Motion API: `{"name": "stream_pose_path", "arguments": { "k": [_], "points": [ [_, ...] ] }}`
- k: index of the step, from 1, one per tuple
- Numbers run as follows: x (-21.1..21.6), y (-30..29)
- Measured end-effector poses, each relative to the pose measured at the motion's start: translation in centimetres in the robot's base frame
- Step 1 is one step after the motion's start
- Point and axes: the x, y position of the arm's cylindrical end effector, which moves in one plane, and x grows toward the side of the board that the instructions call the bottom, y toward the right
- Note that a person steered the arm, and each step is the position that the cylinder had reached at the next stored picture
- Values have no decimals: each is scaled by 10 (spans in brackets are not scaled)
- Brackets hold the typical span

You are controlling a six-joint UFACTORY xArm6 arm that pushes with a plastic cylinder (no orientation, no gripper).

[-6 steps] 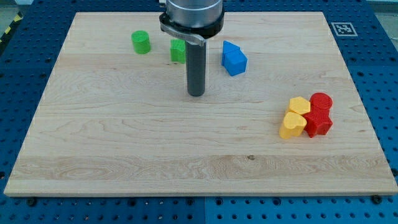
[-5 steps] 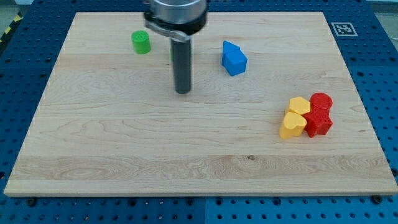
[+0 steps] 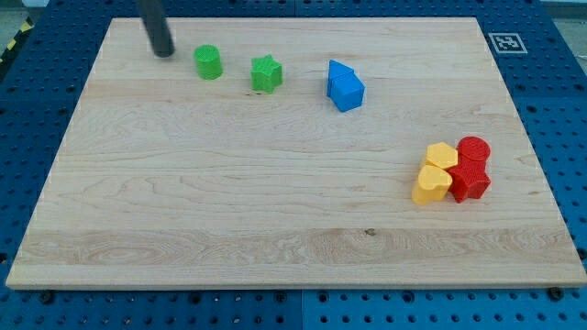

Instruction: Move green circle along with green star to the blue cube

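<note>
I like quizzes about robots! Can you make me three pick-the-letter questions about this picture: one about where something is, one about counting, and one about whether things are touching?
1. Where is my tip?
A. to the view's left of the green circle
B. between the green star and the blue cube
C. beside the red blocks

2. How many green blocks are on the board?
A. one
B. two
C. four

3. Is my tip touching the green circle?
A. yes, pressed against it
B. it rests on top of it
C. no, bare wood shows between them

Answers:
1 A, the rod ends near the top left corner, left of the circle.
2 B, only the circle and the star are green.
3 C, a gap of wood separates them.
</note>
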Motion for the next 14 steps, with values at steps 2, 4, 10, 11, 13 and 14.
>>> {"name": "stream_pose_path", "arguments": {
  "k": [2, 4, 10, 11, 13, 14],
  "points": [
    [46, 99],
    [52, 76],
    [90, 64],
    [83, 86],
    [90, 139],
    [93, 117]
  ]
}}
